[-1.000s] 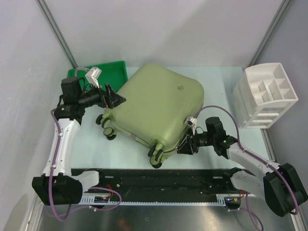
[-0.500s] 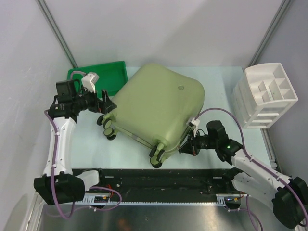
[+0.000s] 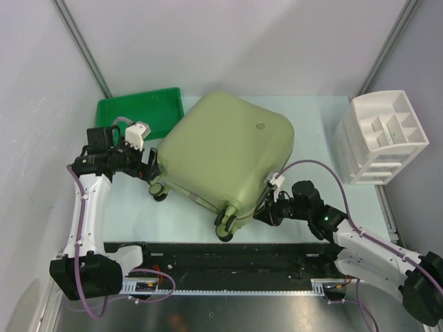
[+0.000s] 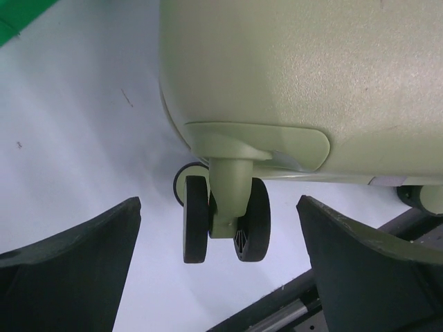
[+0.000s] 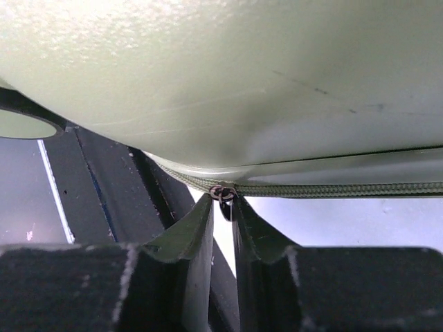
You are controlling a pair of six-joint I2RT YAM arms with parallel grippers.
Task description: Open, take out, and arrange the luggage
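Note:
The luggage [image 3: 225, 152], a pale olive-green hard-shell suitcase, lies flat and closed in the middle of the table, wheels toward the near left. My left gripper [image 3: 151, 166] is open at its left corner, and in the left wrist view [image 4: 218, 277] its fingers stand either side of a black double wheel [image 4: 225, 220] without touching it. My right gripper [image 3: 266, 211] is at the suitcase's near right edge. In the right wrist view [image 5: 223, 207] its fingers are pinched on the small zipper pull [image 5: 223, 193] on the zipper line [image 5: 332, 188].
A flat green tray [image 3: 138, 111] lies at the back left, partly under the suitcase corner. A white compartmented organizer [image 3: 383, 135] stands at the right edge. The black rail [image 3: 228, 257] runs along the near edge.
My left gripper has drawn back from the suitcase corner by the tray and moved nearer, to the wheel. My right gripper has stayed at the zipper while its arm shifted slightly.

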